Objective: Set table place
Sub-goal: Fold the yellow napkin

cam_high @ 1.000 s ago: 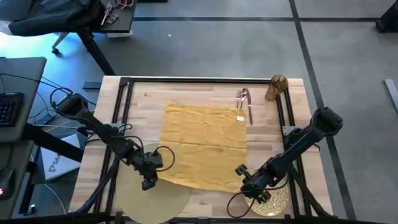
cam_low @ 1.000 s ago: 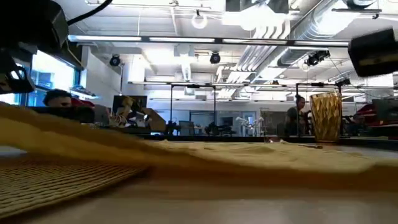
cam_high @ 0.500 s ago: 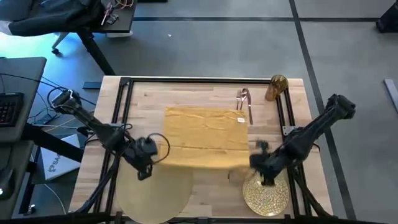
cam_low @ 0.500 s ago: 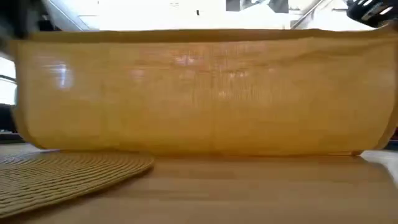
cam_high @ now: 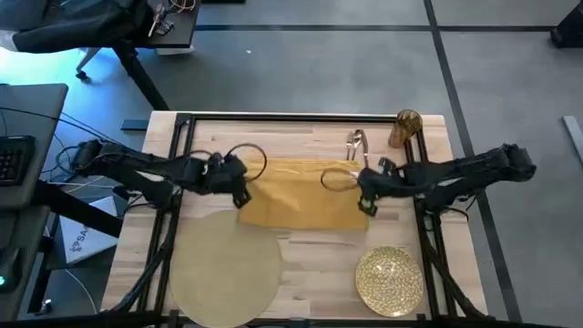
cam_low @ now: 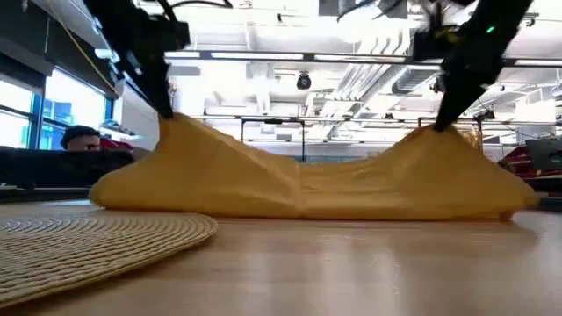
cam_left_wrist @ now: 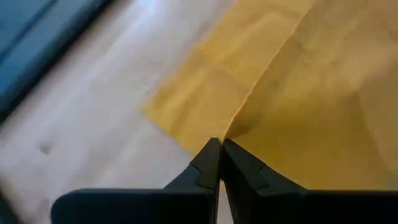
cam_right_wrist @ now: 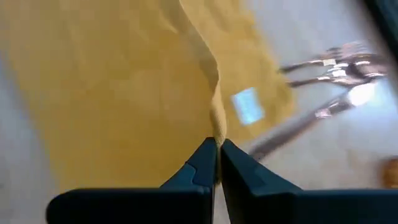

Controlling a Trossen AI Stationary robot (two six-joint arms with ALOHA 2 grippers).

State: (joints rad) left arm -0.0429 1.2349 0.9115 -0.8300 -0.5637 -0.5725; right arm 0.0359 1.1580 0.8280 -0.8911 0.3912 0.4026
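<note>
The mustard-yellow napkin [cam_high: 301,191] lies folded over on itself across the middle of the table [cam_high: 310,137]. Its fold faces the near edge. My left gripper [cam_high: 239,179] is shut on the napkin's left end and my right gripper [cam_high: 365,189] on its right end. In the low view the cloth rises to a peak under each gripper and sags between them [cam_low: 303,180]. The round tan placemat [cam_high: 226,269] lies near left and the gold plate [cam_high: 390,281] near right. The copper cutlery [cam_high: 357,148] and amber glass [cam_high: 405,128] are at the far right. My left gripper pinches the napkin's upper layer at its left edge [cam_left_wrist: 229,132] between its two fingers, slanting down from the table's left. That corner is raised in a peak [cam_low: 169,121]; the cloth below rests on the table. My right gripper pinches the upper layer's right edge [cam_right_wrist: 216,127] between its two fingers, slanting down from the table's right. The edge stands up in a peak [cam_low: 436,127], and the cloth slopes slack down onto the layer beneath.
The black metal frame [cam_high: 182,123] runs along the far and side edges. Bare wood [cam_high: 314,264] lies between placemat and plate. The cutlery [cam_right_wrist: 329,68] lies just beyond the napkin's far right corner. A person sits in the room behind [cam_low: 81,139].
Both grippers have lifted the napkin's near edge and carried it toward the far edge, and still hold it raised. The near half has folded over the far half, which stayed in place. The plate, earlier under my right gripper, now shows whole.
</note>
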